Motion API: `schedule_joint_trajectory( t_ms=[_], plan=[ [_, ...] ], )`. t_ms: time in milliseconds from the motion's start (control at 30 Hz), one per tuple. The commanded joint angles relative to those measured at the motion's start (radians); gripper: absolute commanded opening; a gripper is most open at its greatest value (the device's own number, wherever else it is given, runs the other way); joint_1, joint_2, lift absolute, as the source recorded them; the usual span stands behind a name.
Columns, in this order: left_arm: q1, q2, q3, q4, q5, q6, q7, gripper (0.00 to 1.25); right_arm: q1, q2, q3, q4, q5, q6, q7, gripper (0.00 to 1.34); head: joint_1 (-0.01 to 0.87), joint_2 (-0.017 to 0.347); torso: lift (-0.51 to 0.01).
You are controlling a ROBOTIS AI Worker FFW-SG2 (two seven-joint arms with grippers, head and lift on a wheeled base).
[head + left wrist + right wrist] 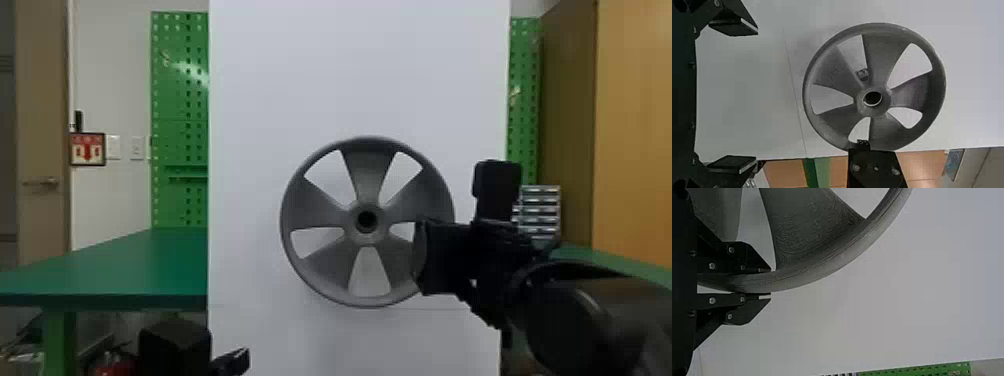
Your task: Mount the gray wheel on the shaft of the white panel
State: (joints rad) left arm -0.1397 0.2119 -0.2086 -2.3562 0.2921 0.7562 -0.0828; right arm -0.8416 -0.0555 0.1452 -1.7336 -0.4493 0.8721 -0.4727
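Right arm closest, in from the right edge; right gripper clamped on gray wheel at its edge. Wheel upright in front of white panel. Left wrist view: shaft visible through a spoke gap, beside the hub. Left gripper low, jaws wide apart

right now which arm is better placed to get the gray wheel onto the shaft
Right, I'd say. The right gripper already has the gray wheel by its rim, in front of the white panel. The left gripper has its fingers apart with nothing between them.
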Motion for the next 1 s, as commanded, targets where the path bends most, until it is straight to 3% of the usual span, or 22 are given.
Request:
schedule_joint_trajectory(
  t_ms=[0, 967],
  plan=[
    [-0.001, 0.001, 0.000, 0.000, 0.001, 0.000, 0.000, 1.12, -0.002, 0.002, -0.001, 0.008, 0.000, -0.005, 0.000, 0.01, 0.034, 0.035, -0.489],
    [-0.001, 0.003, 0.000, 0.000, 0.002, 0.000, 0.000, 1.12, -0.025, 0.026, -0.026, 0.078, -0.005, -0.050, 0.000, 0.01, 0.034, 0.035, -0.489]
  ],
)
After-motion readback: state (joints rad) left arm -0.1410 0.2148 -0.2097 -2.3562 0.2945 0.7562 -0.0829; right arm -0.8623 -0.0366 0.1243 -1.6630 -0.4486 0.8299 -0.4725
